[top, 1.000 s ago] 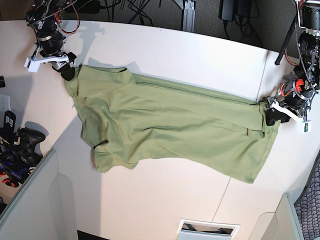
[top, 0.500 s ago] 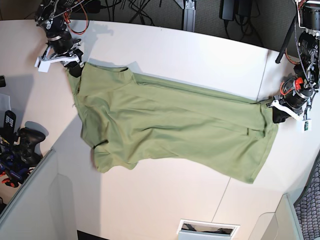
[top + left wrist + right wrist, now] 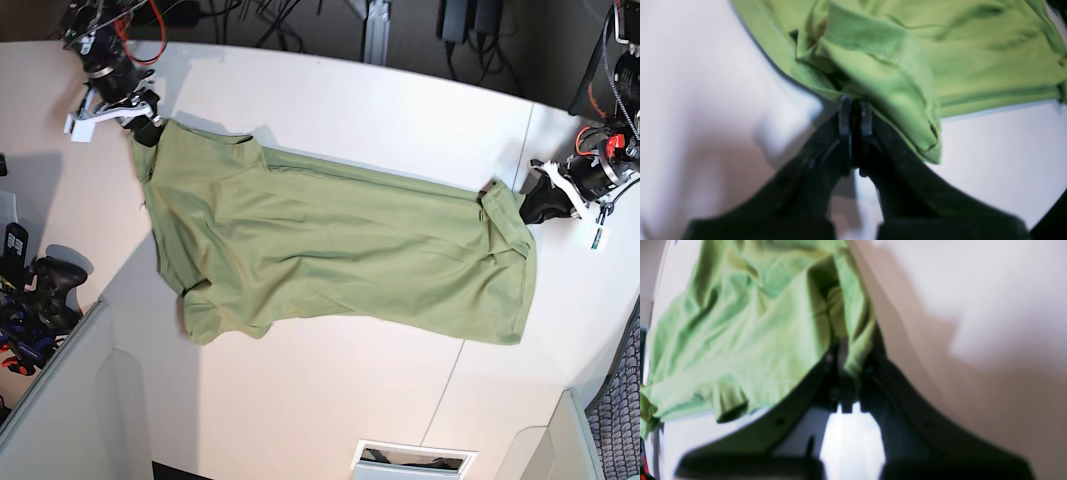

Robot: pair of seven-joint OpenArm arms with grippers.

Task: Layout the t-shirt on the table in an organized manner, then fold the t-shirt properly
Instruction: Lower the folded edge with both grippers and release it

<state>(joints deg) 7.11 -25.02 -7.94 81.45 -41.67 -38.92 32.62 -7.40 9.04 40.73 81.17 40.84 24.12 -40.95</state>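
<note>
At the far left of the base view the right arm's fingers [image 3: 147, 128] are pressed together on the top corner of the t-shirt [image 3: 330, 255]; the right wrist view shows green cloth [image 3: 740, 330] pinched in the narrow slit between the black fingers [image 3: 830, 380]. From that corner the shirt stretches rightward across the white worktop [image 3: 380, 100], lying mostly flat with long creases, a sleeve bunched at its lower left. At the far right the left arm's fingers [image 3: 532, 205] are closed on the shirt's opposite upper corner, which is rucked into a small fold there; in the left wrist view the fingertips [image 3: 844, 115] meet right at the hem of a thick cloth fold [image 3: 880, 76].

The worktop has a curved far edge and a thin dark seam [image 3: 455, 375] running down near the right. Cables [image 3: 290, 15] hang behind it, and a dark game controller [image 3: 50, 285] sits at the left edge.

Both wrist views are blurred, so how much cloth each grip holds is unclear.
</note>
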